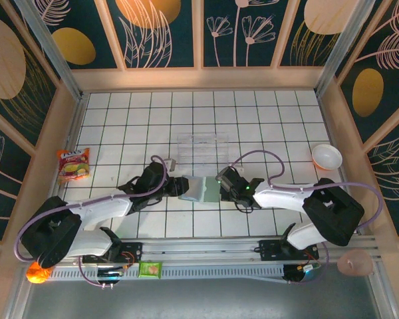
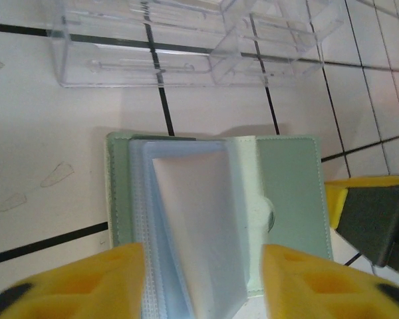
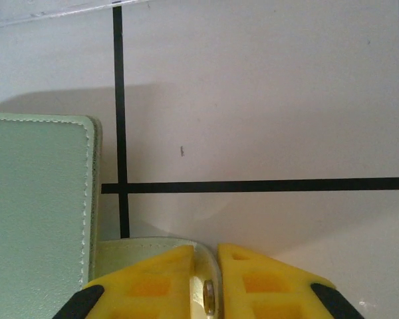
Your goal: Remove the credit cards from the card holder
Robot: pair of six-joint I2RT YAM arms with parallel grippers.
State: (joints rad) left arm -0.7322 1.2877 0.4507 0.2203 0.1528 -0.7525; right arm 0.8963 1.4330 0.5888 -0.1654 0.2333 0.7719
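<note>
Here the tiled table (image 1: 253, 119) carries a clear plastic box (image 2: 186, 40) beyond the tips of the left gripper (image 2: 203, 286), and the card holder (image 2: 289, 179) lies open between both grippers. The left jaws stand apart over its near edge, with the clear plastic sleeves (image 2: 199, 219) fanned up between them. The right gripper (image 3: 205, 266) has its jaws almost together on either side of the holder's snap tab (image 3: 146, 249); I cannot tell whether they pinch it.

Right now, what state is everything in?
card holder: open, one clear sleeve raised
left gripper: open, fingers either side of the sleeves
right gripper: nearly shut on the holder's clasp tab
bowl: upright
clear box: upright, contents unclear
</note>
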